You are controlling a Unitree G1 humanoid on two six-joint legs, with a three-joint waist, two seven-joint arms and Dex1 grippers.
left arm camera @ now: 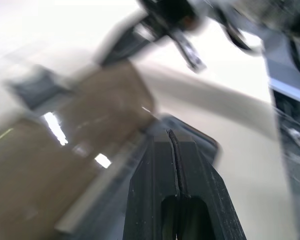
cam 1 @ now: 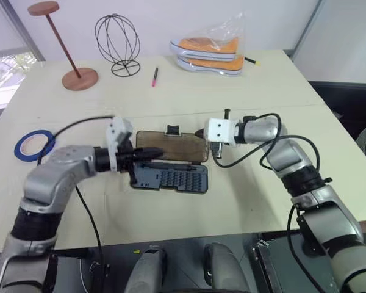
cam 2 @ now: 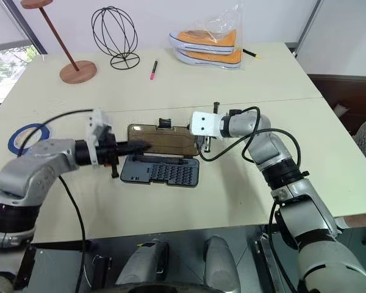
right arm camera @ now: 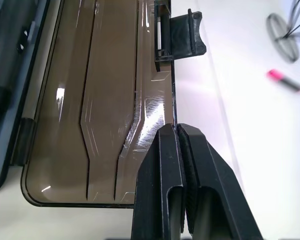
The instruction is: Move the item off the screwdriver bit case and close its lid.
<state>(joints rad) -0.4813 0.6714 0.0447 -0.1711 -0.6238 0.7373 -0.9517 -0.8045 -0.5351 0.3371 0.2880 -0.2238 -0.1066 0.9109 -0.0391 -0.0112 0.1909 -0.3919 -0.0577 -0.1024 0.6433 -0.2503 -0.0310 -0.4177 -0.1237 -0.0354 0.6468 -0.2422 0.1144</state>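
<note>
Around the work area we see a red-brown stand (cam 1: 67, 46) and a black wire globe (cam 1: 118, 43) at the far side of the pale table (cam 1: 244, 183), a pink marker (cam 1: 154, 76) near them, and orange shoes in a clear bag (cam 1: 210, 52) further right. Nothing lies on the screwdriver bit case (cam 1: 171, 178); the blue tape roll (cam 1: 34, 145) rests well apart at the table's left edge.

The case sits open at mid-table, its dark grey base nearer us with rows of small bits showing. The lid (cam 1: 174, 146) is swung back beyond it, the small black latch (cam 1: 172, 129) at its far edge.

Our left gripper (cam 1: 151, 154) reaches in from the left, fingers pressed together with nothing between them, tips over the lid's left part near the hinge. Our right gripper (cam 1: 199, 133) comes from the right, likewise closed and empty, its tips at the lid's far right corner.

The lid is glossy, translucent smoky-brown plastic with moulded ridges and rounded corners.
</note>
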